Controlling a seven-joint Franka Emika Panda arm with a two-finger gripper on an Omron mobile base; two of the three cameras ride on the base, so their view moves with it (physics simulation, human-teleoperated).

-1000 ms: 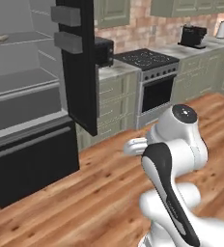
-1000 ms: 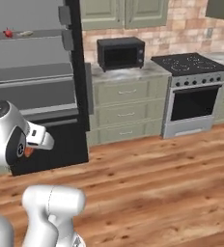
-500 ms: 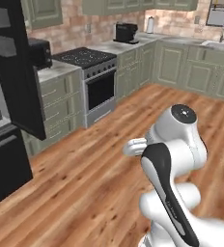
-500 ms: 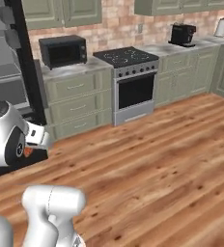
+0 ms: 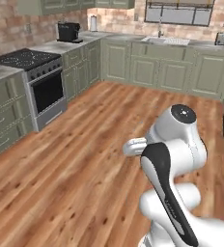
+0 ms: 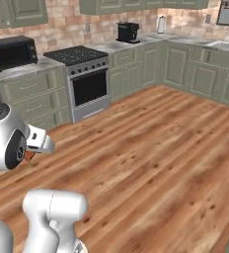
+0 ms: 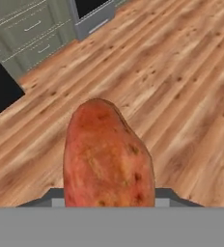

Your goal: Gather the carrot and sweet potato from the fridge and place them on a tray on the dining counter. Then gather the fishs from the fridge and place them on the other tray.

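Note:
The sweet potato (image 7: 106, 157), a stubby reddish-brown lump, stands large in the hand view between the dark jaws of my gripper (image 7: 109, 193), which is shut on it above the wooden floor. In the right base view a sliver of the sweet potato (image 6: 28, 154) peeks out beside the white hand at the left. A black corner of the fridge (image 7: 0, 91) lies at the left of the hand view. The carrot, the fishs, the trays and the dining counter are out of view.
A steel stove (image 6: 87, 79) stands among green cabinets, with a black microwave (image 6: 10, 52) to its left and a coffee machine (image 5: 68, 31) further along. A sink (image 5: 167, 41) sits under the far window. Wooden floor (image 5: 85, 144) stretches ahead.
The whole scene has swung as the base turns: the fridge slid out to the left, the stove slid left and the far cabinets came in. The sweet potato stays gripped.

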